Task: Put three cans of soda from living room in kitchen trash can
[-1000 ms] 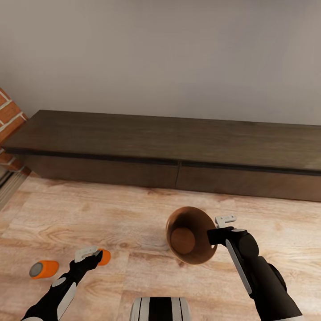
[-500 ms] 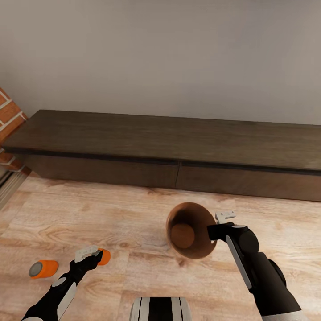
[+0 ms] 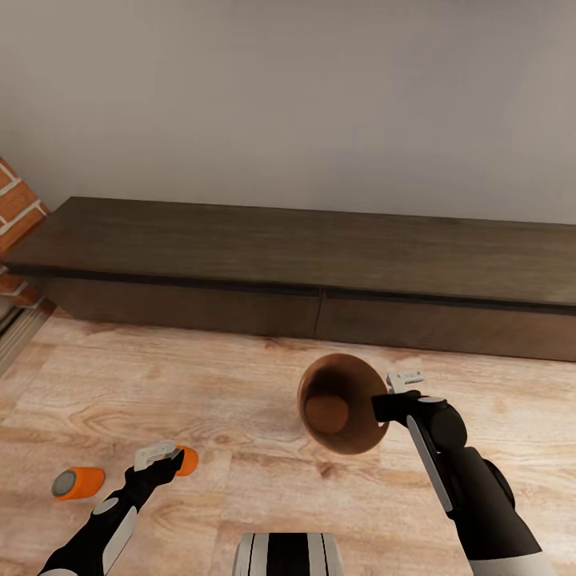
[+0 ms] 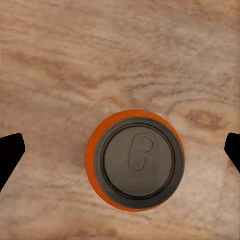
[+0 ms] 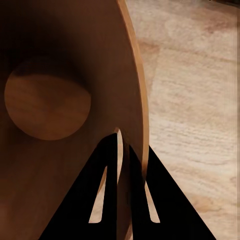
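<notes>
The brown trash can (image 3: 340,404) hangs tipped above the wood floor, its dark mouth turned toward me. My right gripper (image 3: 394,394) is shut on its rim; in the right wrist view the fingers (image 5: 114,165) pinch the trash can's wall (image 5: 60,100). My left gripper (image 3: 172,458) is open just above an upright orange soda can (image 3: 189,462). In the left wrist view that can (image 4: 135,160) sits centred between the spread fingertips of the left gripper (image 4: 121,150). A second orange can (image 3: 78,483) stands upright further left. The blue can is out of view.
A long dark low cabinet (image 3: 304,272) runs along the grey wall ahead. The red brick chimney (image 3: 16,208) stands at the far left. Light plank floor (image 3: 200,384) stretches between the cabinet and my base (image 3: 288,556).
The right gripper has lifted the trash can a little higher and farther from me. The left arm and both orange cans have stayed put.
</notes>
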### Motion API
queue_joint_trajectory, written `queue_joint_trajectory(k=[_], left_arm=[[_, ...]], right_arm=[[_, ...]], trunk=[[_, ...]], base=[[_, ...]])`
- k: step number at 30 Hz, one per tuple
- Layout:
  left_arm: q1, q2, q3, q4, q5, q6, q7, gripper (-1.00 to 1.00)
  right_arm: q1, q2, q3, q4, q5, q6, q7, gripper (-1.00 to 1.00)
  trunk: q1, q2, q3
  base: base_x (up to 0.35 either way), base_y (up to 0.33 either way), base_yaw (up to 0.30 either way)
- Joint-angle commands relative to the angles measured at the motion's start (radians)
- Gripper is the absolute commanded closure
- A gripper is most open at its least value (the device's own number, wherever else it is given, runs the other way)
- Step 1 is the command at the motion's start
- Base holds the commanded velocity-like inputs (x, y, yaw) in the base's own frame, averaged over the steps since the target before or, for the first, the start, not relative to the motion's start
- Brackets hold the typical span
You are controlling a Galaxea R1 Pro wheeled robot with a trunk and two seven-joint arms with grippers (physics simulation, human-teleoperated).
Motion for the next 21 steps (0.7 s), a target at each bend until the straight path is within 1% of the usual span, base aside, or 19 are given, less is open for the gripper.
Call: queue_joint_trajectory(k=[1,7,13,20,21], left_arm=[[0.0,0.0,0.0,0.0,0.0,0.0,0.0,-1.0],[0.0,-0.001,-0.001,0.0,0.0,0.0,0.0,-1.0],[0.0,-0.001,-0.001,0.0,0.0,0.0,0.0,-1.0],[0.0,-0.001,-0.002,0.0,0.0,0.0,0.0,-1.0],[0.0,-0.001,-0.002,0.0,0.0,0.0,0.0,-1.0]], right_arm=[[0.0,0.0,0.0,-0.001,-0.022,-0.001,0.006,1.0],[0.0,0.001,0.0,-0.002,-0.022,-0.001,0.006,1.0],[0.0,0.001,0.001,-0.002,-0.022,-0.001,0.006,1.0],[0.0,0.001,0.001,-0.002,-0.022,-0.001,0.006,1.0],[0.0,0.001,0.001,-0.002,-0.022,-0.001,0.006,1.0]], trunk=[[0.0,0.0,0.0],[0.0,0.0,0.0],[0.023,-0.042,-0.019],[0.023,-0.042,-0.019],[0.027,-0.049,-0.022]], base=[[0.0,0.0,0.0],[0.0,0.0,0.0],[0.0,0.0,0.0],[0.0,0.0,0.0],[0.0,0.0,0.0]])
